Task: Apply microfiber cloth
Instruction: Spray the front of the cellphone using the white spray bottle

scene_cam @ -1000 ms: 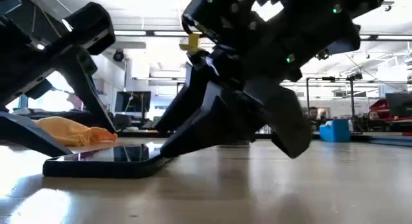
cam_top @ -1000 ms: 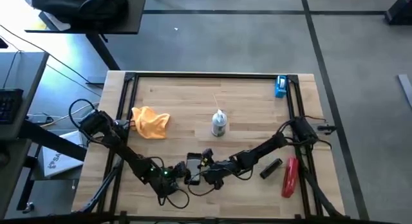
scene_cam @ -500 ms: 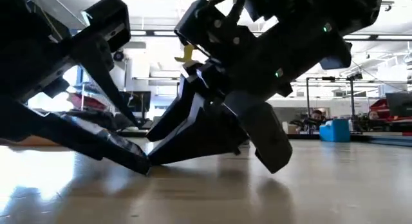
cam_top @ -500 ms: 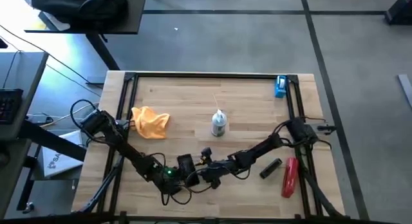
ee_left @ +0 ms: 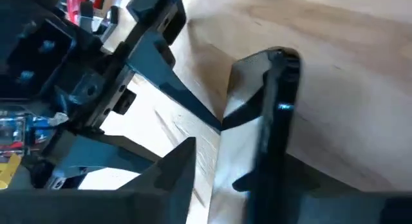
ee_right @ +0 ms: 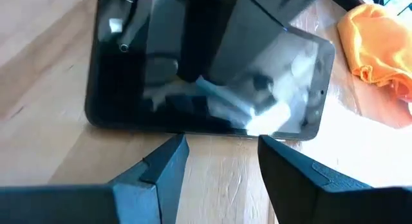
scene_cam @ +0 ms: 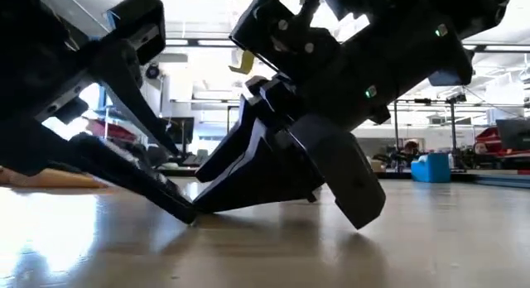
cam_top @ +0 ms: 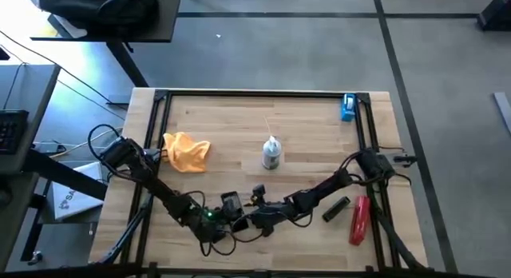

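**A:** Lying crumpled on the tabletop (cam_top: pixel 239 118), the cloth (cam_top: pixel 187 151) is on the left side, about mid-depth. It's just beside the left arm (cam_top: pixel 132 162), near its base end. Nothing's touching it.

**B:** Any other view of it?

**A:** Right wrist cam catches an orange corner of the cloth (ee_right: pixel 380 50), on bare wood just past one end of the phone (ee_right: pixel 206 89). They're close but apart.

**B:** Where's the phone?

**A:** Front-centre, betw. the two arm tips (cam_top: pixel 230 204), well apart from the cloth. It's tilted, one edge up off the wood. Left wrist cam sees it edge-on (ee_left: pixel 277 114).

**B:** Left jaws?

**A:** Closed on the phone, one finger (ee_left: pixel 167 179) each side of it. In the low view the lower tip is down at the tabletop.

**B:** Right jaws?

**A:** Parted, with nothing betw. them. Both fingers (ee_right: pixel 161 166) sit right at the phone's long edge, pointing at the screen, w/ no wood showing betw. tips and phone. The right arm (cam_top: pixel 335 182) comes in from the right edge, low over the tabletop.

**B:** Anything else?

**A:** A spray bottle (cam_top: pixel 271 154) stands upright mid-table. A blue item (cam_top: pixel 349 107) is at the far right corner. A red tool (cam_top: pixel 359 218) and a small black item (cam_top: pixel 336 208) lie front-right, next to ea. other.
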Robot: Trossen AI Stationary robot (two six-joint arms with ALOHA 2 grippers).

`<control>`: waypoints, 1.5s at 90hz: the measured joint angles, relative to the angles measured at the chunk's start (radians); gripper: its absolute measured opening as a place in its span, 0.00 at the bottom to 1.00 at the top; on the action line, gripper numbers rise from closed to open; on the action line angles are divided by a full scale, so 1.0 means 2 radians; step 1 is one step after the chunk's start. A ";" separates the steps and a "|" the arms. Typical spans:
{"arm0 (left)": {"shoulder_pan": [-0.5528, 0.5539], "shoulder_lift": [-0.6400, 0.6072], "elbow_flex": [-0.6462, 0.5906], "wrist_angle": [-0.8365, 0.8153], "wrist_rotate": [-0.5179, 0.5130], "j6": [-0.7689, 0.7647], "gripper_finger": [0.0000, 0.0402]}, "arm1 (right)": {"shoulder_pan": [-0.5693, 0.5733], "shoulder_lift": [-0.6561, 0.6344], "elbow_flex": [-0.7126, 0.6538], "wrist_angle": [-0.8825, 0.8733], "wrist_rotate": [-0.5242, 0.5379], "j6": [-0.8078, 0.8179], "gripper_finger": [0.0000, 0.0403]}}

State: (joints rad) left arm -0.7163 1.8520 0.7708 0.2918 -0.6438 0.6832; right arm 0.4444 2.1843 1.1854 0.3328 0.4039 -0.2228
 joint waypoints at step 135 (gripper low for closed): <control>0.086 -0.102 0.029 0.456 0.070 -0.233 0.01 | 0.039 -0.317 -0.001 0.034 0.045 0.079 0.29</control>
State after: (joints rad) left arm -0.5441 1.6487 0.8288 1.2044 -0.5048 0.2175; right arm 0.5228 1.5513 1.1831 0.4008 0.4947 -0.0655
